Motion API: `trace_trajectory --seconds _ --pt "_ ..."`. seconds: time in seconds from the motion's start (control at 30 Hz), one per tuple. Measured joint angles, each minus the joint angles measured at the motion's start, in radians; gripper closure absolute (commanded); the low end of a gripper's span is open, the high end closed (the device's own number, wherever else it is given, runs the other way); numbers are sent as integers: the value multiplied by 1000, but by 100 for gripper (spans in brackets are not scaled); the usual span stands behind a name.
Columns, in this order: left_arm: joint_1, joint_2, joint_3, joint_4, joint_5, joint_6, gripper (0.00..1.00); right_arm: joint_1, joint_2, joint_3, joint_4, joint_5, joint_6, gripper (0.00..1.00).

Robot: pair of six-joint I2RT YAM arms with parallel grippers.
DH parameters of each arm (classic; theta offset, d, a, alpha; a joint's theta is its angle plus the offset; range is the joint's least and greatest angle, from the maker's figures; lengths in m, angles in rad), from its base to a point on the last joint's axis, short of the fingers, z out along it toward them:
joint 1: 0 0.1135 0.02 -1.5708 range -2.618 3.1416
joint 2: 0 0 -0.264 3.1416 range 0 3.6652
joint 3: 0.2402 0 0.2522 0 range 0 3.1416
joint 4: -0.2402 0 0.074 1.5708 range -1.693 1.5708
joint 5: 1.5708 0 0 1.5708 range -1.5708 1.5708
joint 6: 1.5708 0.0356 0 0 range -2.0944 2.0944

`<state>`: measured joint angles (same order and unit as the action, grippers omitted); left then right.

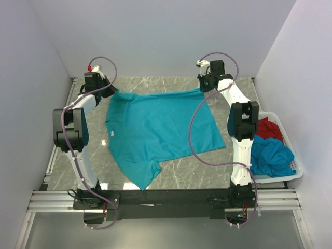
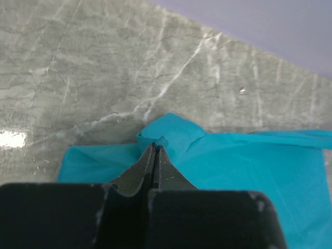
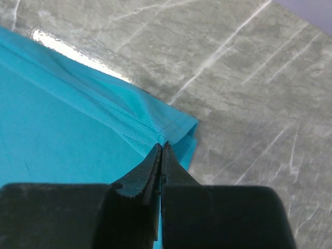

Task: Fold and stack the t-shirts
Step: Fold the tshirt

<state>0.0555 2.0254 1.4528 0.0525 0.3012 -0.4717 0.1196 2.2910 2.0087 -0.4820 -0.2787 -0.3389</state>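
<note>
Marble-patterned grey counter point(image 1: 228, 166) carries the teal t-shirt point(image 1: 155, 129) spread between both arms, its far sleeve end and far hem corner pinched in the closed left end effector point(image 2: 155, 147) and the closed right end effector point(image 3: 160, 147).

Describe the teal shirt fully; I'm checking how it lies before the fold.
The teal shirt is a plain, soft, cotton-looking short-sleeved tee, spread mostly flat on the marble table, collar toward the left arm with a small white tag showing. One sleeve points to the near edge; the hem lies toward the right. Each far corner is pinched in a shut hand: the left hand grips a bunched fold, the right hand grips the stitched hem corner. The far edge is stretched taut between them. Light wrinkles show; nothing else touches it.
</note>
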Motion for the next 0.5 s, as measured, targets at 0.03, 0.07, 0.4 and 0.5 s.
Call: trace_trajectory --seconds 0.03,0.07,0.4,0.5 --pt "2 -24 -21 9 2 -4 99 -3 0 -1 -4 0 -1 100" --pt "3 -51 -39 19 7 -9 99 -7 0 -1 -5 -2 -3 100" --pt "16 -244 -177 102 25 -24 99 -13 -2 -1 9 -3 -11 100" --pt "16 -262 -206 99 29 -24 99 -13 -2 -1 14 -2 -11 100"
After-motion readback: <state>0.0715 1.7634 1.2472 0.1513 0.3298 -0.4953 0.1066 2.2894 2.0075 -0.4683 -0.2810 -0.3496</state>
